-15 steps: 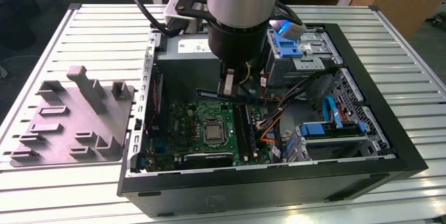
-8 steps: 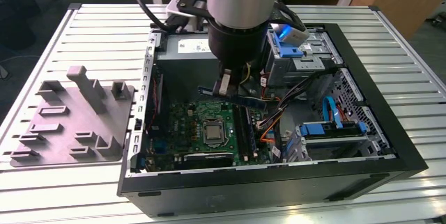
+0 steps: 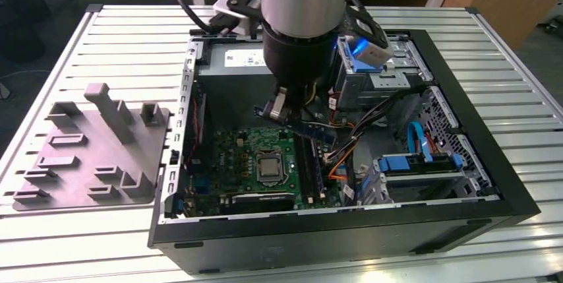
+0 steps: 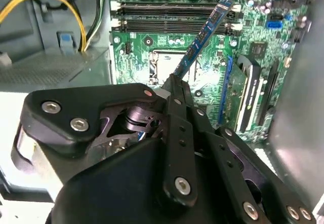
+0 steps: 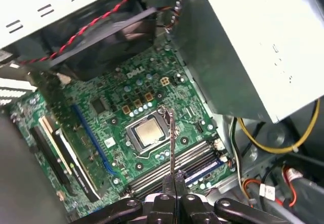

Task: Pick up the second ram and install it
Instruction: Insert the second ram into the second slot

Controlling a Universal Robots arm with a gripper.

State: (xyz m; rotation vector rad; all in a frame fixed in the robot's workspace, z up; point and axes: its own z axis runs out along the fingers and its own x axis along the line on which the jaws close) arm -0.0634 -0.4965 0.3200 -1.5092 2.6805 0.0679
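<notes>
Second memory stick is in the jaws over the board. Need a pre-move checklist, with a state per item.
1. Grip on the memory stick: ok, the jaws are shut on one end.
2. Stick off the motherboard: ok, it hangs tilted above the board in the exterior view.
3. Stick lined up with the memory slots: not ok, it crosses them at an angle in both wrist views.
4. Free slot ready to take it: cannot tell.
5. Case open above the board: ok, the side is off.
</notes>
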